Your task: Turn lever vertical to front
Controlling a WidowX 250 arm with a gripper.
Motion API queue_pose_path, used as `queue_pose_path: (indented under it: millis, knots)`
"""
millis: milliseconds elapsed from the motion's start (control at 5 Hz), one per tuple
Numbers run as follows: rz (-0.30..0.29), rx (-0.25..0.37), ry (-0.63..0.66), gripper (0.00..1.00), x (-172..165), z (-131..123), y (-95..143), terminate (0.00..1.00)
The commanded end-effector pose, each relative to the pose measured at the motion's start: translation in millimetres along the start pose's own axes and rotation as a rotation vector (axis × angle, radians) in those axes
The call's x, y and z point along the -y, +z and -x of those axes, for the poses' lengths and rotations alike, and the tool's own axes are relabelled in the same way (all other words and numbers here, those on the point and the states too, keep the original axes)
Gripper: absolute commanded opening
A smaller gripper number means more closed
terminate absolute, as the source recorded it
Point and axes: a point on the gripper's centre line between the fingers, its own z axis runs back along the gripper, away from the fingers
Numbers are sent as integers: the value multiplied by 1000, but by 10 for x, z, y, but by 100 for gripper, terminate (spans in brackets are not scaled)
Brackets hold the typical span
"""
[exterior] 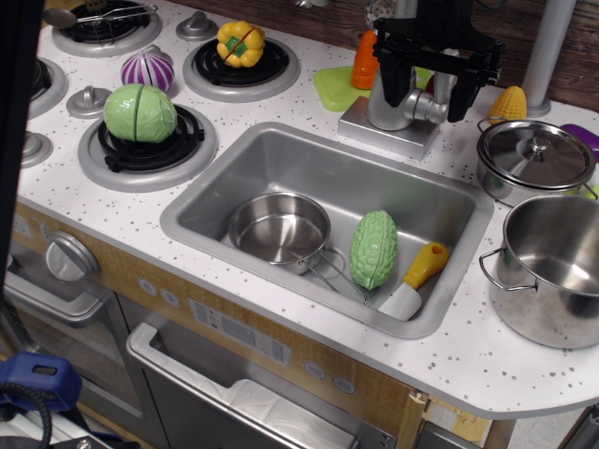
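The cylindrical faucet post (386, 101) stands on a square silver base (384, 128) behind the sink. The lever (432, 103) is a short silver paddle on a round stub sticking out of the post's right side, and it points roughly upward. My black gripper (429, 94) hangs from above at the post. Its jaws are apart: the left finger (397, 79) is in front of the post and the right finger (465, 94) is to the right of the lever, so the lever lies between them. I see no contact with the lever.
The sink (211, 201) holds a small steel pan (279, 227), a green gourd (373, 248) and a yellow-handled tool (416, 278). A lidded pot (533, 159), an open pot (552, 267) and corn (508, 103) stand right. A carrot (365, 61) is left of the post. Stove burners hold vegetables at left.
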Motion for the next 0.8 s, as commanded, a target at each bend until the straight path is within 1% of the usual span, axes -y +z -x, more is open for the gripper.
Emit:
queue_pose_path:
  millis: [0,200,400,600]
  knots:
    - [0,0,0,100,0,0,0,0]
    - [-62,91,12,100,54,-3,22,0]
    - [-101,187,32,100,138,-38,143,0]
    - [-187,313,38,100,208,-116,294,0]
